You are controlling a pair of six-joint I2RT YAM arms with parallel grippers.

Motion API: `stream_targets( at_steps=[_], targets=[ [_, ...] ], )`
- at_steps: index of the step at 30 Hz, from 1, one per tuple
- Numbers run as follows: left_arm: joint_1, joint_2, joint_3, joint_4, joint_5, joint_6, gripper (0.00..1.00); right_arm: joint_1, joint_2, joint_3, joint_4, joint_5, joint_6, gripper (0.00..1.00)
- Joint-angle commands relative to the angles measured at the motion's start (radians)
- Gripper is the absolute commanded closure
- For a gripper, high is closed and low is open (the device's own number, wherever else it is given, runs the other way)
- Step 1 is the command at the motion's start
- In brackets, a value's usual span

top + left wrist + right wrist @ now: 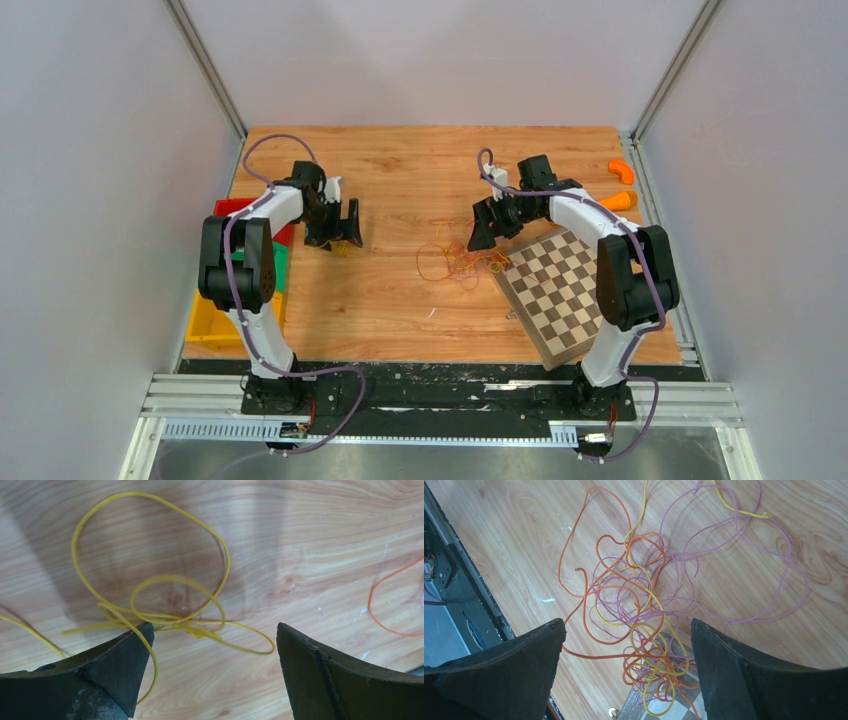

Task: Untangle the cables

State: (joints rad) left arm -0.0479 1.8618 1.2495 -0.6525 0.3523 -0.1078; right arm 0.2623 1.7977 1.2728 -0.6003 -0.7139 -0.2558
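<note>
The left gripper (215, 635) stands wide open and grips nothing, poised over a separate yellow cable (197, 630) looped on the wooden table (325, 540). The right gripper (626, 630) is also spread wide and empty above the cable tangle (644, 652) of orange, yellow and purple strands. This tangle lies near the table centre and overlaps a corner of the chessboard (686, 711).

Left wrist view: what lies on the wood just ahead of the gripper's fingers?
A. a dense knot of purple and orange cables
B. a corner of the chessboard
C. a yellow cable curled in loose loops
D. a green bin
C: the yellow cable lies in loose loops on the wooden table just ahead of the left gripper, with only one orange strand off to the right.
</note>
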Motion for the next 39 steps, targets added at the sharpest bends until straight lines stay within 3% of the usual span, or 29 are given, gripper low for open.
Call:
stream_targets(
  at_steps=[1,6,14,16,18,19,21,28,31,39],
  targets=[
    [-0.068,-0.015,-0.030,0.082,-0.054,-0.057,0.00,0.001,-0.007,0.026,-0.003,-0.022,-0.008,0.06],
    [-0.139,0.022,-0.010,0.081,-0.233,-0.059,0.00,0.001,-0.008,0.016,-0.004,-0.025,-0.008,0.06],
    [-0.237,0.089,0.058,0.041,-0.466,0.000,0.32,0.001,-0.010,0.021,-0.003,-0.021,-0.008,0.07],
    [-0.240,0.107,0.073,0.019,-0.478,0.011,0.43,0.001,-0.012,0.019,-0.004,-0.018,-0.008,0.07],
    [-0.240,0.110,0.080,-0.003,-0.474,0.035,0.63,0.001,-0.013,0.017,-0.004,-0.018,-0.010,0.08],
    [-0.239,0.102,0.075,-0.003,-0.459,0.045,0.78,0.001,-0.016,0.015,-0.004,-0.018,-0.010,0.08],
    [-0.239,0.051,0.054,0.011,-0.432,0.082,0.96,0.000,-0.022,0.008,-0.004,-0.017,-0.010,0.08],
    [-0.223,-0.281,0.021,0.018,-0.302,0.319,1.00,0.001,-0.037,-0.008,-0.004,-0.045,-0.003,0.09],
    [-0.152,-0.374,0.059,-0.022,-0.151,0.420,1.00,0.003,-0.036,-0.003,-0.004,-0.055,0.002,0.09],
    [0.101,-0.329,0.255,-0.296,0.087,0.691,1.00,0.004,-0.046,0.000,-0.006,-0.062,0.007,0.09]
  ],
)
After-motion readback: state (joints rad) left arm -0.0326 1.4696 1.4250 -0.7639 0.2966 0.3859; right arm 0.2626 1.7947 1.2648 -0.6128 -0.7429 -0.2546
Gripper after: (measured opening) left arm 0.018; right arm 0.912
